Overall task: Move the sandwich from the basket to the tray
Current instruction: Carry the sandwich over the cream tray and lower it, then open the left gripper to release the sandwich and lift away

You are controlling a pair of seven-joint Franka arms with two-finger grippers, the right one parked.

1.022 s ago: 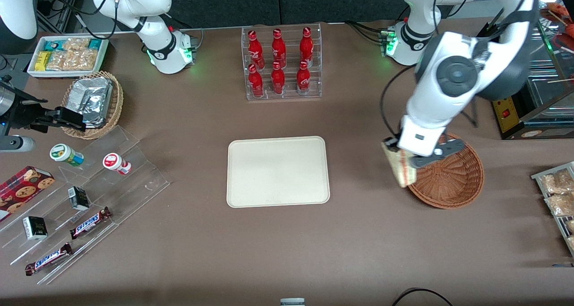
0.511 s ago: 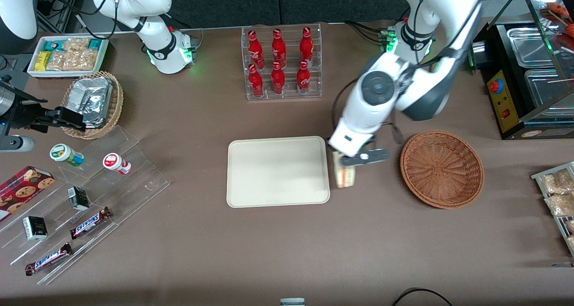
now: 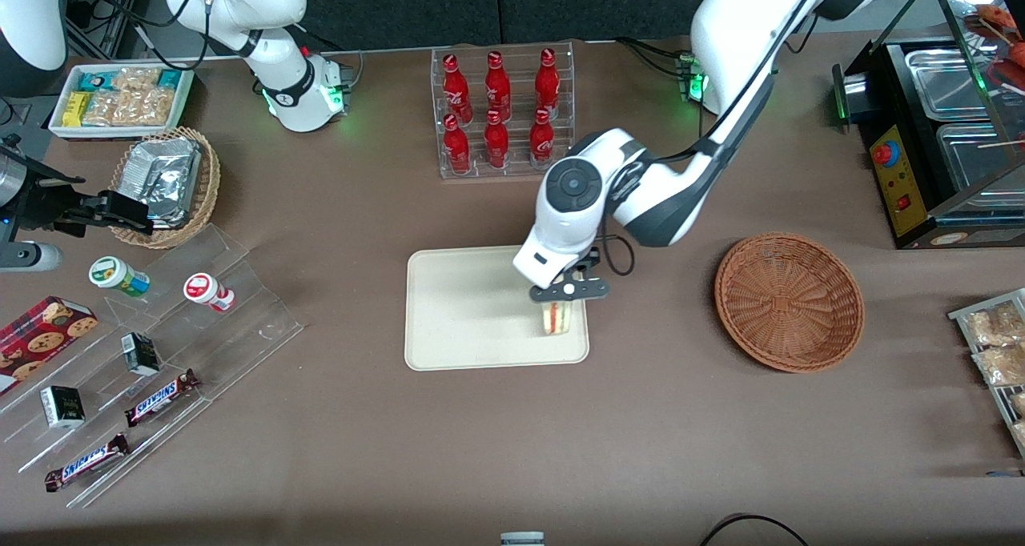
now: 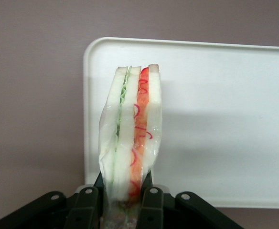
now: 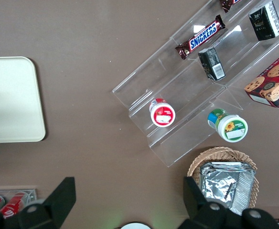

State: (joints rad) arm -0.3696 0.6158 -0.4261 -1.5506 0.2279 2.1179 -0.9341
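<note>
My left gripper (image 3: 558, 310) is shut on the sandwich (image 3: 556, 318), a wrapped wedge of white bread with red and green layers, and holds it over the cream tray (image 3: 472, 322) near the tray's corner closest to the basket. The wrist view shows the sandwich (image 4: 130, 138) squeezed between the black fingers (image 4: 151, 202), with the tray (image 4: 225, 119) below it. The gripper (image 4: 123, 200) hides the sandwich's upper end. The reddish-brown wicker basket (image 3: 789, 302) sits empty toward the working arm's end of the table.
A clear rack of red bottles (image 3: 503, 112) stands farther from the front camera than the tray. Clear stepped racks with snacks (image 3: 152, 354) and a tan basket with a foil pack (image 3: 164, 182) lie toward the parked arm's end. A snack tray (image 3: 997, 354) lies beside the wicker basket.
My gripper has carried the sandwich from over the basket's rim across the bare table to over the tray's corner. The basket has stayed in place.
</note>
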